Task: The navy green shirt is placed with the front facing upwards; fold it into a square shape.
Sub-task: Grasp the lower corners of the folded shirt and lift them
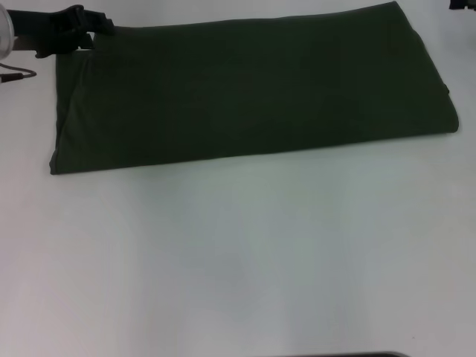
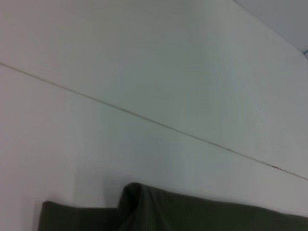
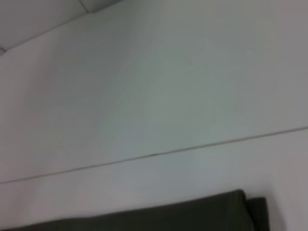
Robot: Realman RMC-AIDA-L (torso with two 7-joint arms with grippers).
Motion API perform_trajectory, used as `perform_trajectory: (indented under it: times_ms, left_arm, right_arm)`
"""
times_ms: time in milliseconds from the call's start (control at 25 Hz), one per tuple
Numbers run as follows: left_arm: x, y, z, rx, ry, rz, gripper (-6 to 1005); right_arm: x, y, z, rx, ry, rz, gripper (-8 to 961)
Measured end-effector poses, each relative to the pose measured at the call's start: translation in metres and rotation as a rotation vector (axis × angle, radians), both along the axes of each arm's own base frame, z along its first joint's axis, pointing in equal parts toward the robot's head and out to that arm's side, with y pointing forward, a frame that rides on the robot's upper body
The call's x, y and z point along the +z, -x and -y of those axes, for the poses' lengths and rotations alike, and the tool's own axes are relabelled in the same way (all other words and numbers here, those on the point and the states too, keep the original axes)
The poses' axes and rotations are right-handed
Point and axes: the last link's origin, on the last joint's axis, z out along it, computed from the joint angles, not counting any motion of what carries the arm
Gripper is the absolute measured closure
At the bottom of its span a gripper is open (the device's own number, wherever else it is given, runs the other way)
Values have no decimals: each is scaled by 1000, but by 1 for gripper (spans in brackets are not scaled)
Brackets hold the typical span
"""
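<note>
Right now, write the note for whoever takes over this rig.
Left gripper: at the shirt's far left corner, low over the cloth; grip unclear.
Right gripper: just visible at the far right edge, off the shirt.
Shirt: lying on the white table as a long flat band, no lettering showing.
Done: folded lengthwise into the band.
Left: fold the band across its length to make a square.

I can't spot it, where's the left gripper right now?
In the head view, the left gripper sits at the far left corner of the folded shirt, on the white table.
</note>
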Motion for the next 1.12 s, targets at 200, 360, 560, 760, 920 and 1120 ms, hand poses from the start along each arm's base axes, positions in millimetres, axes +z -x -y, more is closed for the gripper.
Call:
perform_trajectory:
  times_ms: [200,360,560,760,920,1120]
  left_arm:
    - [5,0,9,-13,59,24,505]
    - [18,1,26,-36,105,60,507]
    - [34,15,46,4,193,98,513]
    - [41,37,55,131,215,69,518]
    - [32,48,58,203,237,44,519]
    - [22,58,59,246,251,9,510]
  right_arm:
    - [6,3,13,31,58,-17,92]
    - [8,6,34,62,126,-35,43]
    - [11,-1,59,60,184,-112,49]
    - [15,-13,74,52,150,-185,53]
    - [15,-18,80,52,138,-208,55]
    - [12,-20,84,50,149,-215,54]
